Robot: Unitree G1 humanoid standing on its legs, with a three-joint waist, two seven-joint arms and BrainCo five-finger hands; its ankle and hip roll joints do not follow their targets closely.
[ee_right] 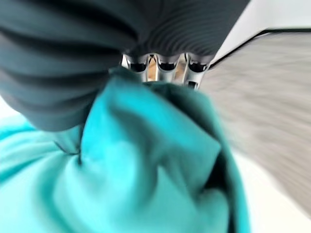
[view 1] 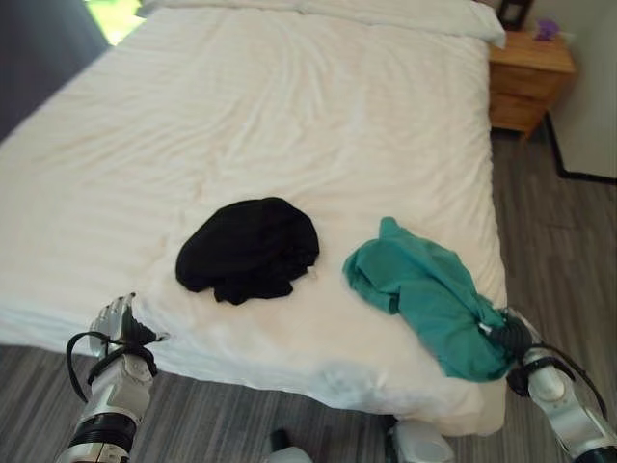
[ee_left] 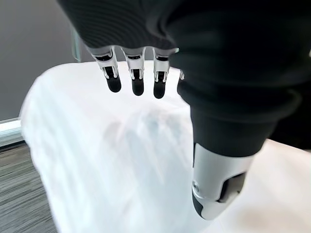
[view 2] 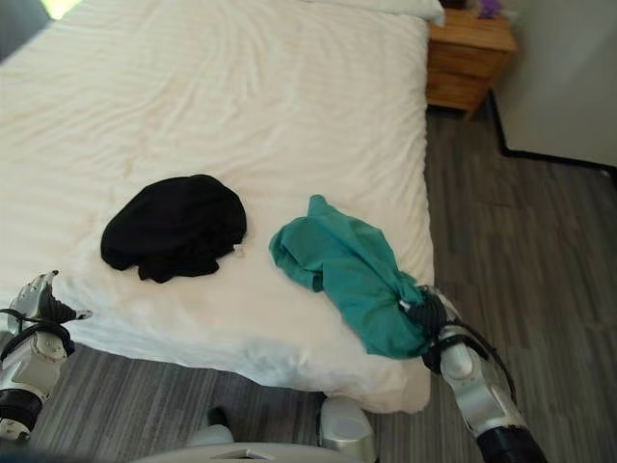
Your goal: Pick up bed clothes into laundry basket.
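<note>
A teal garment [view 1: 424, 289] lies crumpled on the white bed [view 1: 289, 116] near its front right corner. My right hand [view 1: 511, 336] is at that garment's near end, and in the right wrist view its fingers [ee_right: 165, 65] are curled into the teal cloth [ee_right: 146, 170]. To the left, a black garment [view 1: 249, 249] sits bunched in a mound, untouched. My left hand [view 1: 120, 323] hovers at the bed's front left edge; its fingers [ee_left: 136, 77] are straight over the white cover, holding nothing.
A wooden nightstand [view 1: 528, 77] stands at the bed's far right corner, with a white pillow [view 1: 405, 14] at the head. Grey plank floor [view 1: 549, 241] runs along the right side and in front of the bed.
</note>
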